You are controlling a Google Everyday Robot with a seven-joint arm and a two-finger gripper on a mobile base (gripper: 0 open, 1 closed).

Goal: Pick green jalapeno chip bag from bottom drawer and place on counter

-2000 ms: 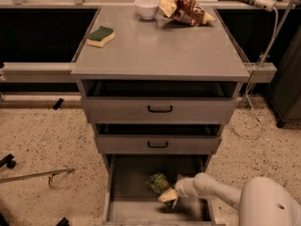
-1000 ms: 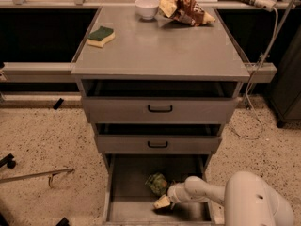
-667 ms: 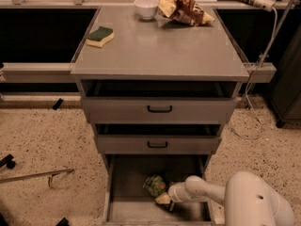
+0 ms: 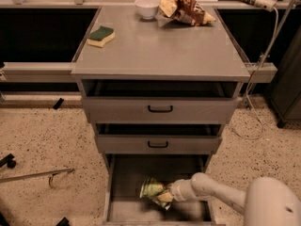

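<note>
The green jalapeno chip bag [image 4: 151, 189] lies on the floor of the open bottom drawer [image 4: 127, 210], left of centre. My gripper [image 4: 164, 195] reaches in from the lower right on a white arm and sits against the bag's right side, its tip overlapping the bag. The counter [image 4: 160, 51] is the flat grey top of the cabinet, above the two upper drawers.
On the counter are a green-topped yellow sponge [image 4: 100, 36] at the left, a white bowl [image 4: 146, 7] and a brown-and-yellow snack bag [image 4: 184, 8] at the back. The two upper drawers [image 4: 160, 109] stand slightly out over the bottom one. A metal rod [image 4: 37, 175] lies on the speckled floor.
The gripper has pushed left and a little up in the bottom drawer, and the green bag has shifted left with it.
</note>
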